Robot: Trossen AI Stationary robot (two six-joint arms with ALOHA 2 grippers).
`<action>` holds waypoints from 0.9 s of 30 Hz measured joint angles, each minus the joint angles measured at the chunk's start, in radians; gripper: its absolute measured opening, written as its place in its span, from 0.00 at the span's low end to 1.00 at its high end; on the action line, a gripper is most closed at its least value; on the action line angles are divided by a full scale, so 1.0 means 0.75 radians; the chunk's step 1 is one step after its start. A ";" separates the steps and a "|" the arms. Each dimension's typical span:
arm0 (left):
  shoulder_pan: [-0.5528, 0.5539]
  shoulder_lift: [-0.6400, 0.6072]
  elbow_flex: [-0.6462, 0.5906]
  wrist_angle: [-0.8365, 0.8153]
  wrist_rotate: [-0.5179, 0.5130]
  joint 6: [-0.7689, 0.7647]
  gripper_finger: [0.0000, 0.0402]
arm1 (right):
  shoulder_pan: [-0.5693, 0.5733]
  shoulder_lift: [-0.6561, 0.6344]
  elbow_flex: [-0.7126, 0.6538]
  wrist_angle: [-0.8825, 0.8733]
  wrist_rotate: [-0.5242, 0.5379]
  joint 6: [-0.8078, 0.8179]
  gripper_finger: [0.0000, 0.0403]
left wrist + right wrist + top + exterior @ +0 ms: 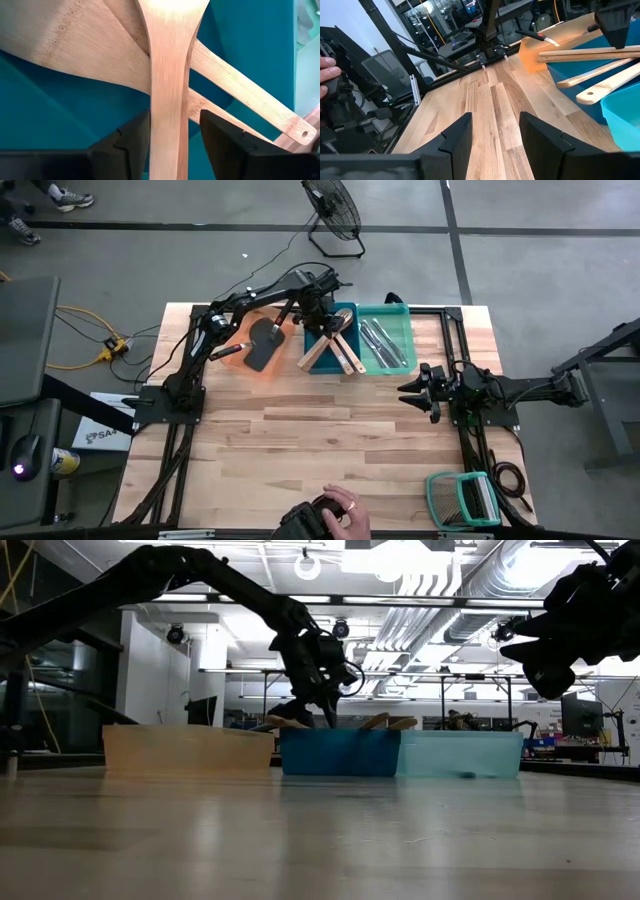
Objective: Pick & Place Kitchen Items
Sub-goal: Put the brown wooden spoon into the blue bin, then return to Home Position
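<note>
Over the blue tray, at the far side of the table: left gripper poised above a heap of wooden utensils, fingers parted to a middling gap either side of a wooden spatula. Lying dead centre between those fingers, handle running straight up the gap, apparently a sliver of daylight on each side (so released or nearly so, not squeezed). Resting across two other wooden handles that cross beneath it and slant away past one fingertip.

Biggest risk, as a judgement: lifting away crooked and catching the handle on a fingertip, dragging the spatula back up or flicking it over the tray wall. Next: an unstable pile, since several handles already stick out past the near rim, so a nudge could tip one onto the table. Smaller: knocking the neighbouring teal tray with its metal cutlery, or the orange tray holding the black spatula.

Well apart, off to the right side: right gripper hovering over bare table, fingers moderately spread, holding nothing.
</note>
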 joint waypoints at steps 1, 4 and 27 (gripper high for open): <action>-0.001 0.000 0.000 0.001 0.000 0.000 0.43 | 0.000 0.000 0.000 0.000 0.000 0.000 0.39; -0.009 0.000 0.000 0.003 -0.008 0.009 0.43 | 0.000 0.000 0.000 0.000 0.000 0.000 0.39; -0.062 -0.067 0.002 -0.001 -0.090 0.224 0.15 | 0.000 0.000 0.000 0.000 -0.001 0.000 0.39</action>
